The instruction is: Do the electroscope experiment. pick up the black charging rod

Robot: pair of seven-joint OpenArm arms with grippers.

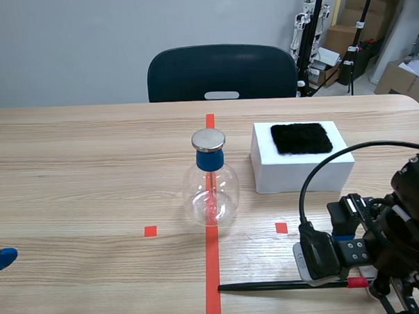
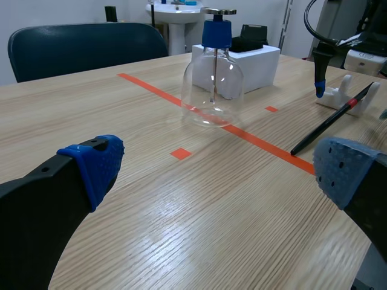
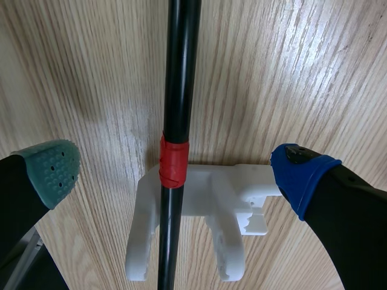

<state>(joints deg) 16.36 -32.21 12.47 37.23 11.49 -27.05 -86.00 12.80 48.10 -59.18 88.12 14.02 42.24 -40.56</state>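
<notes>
Found the right gripper [image 3: 175, 172] low over the near edge of the table [image 1: 86, 204], pointing straight down, fingers spread wide either side of the black charging rod [image 3: 181, 72] and clear of it. Saw the one rod with its banded end propped in a single white cradle [image 3: 202, 199], a red tape band [image 3: 172, 160] wrapped round it just there, and its other tip down on the wood close to the orange-red line. Noted the left gripper [image 2: 221, 166] held low and level by the near left corner, fingers wide apart too, gripping nothing. Made out one small label on the right arm, too small to read.

Farther on, counted one glass flask [image 1: 211, 195] standing on the line, with a blue stopper [image 1: 210, 160], a round metal cap [image 1: 208, 139] and a thin stem inside. Counted just beside it one white block [image 1: 300, 172] carrying one black cloth [image 1: 300, 138]. Spotted one dark chair [image 1: 220, 73] past the far edge.
</notes>
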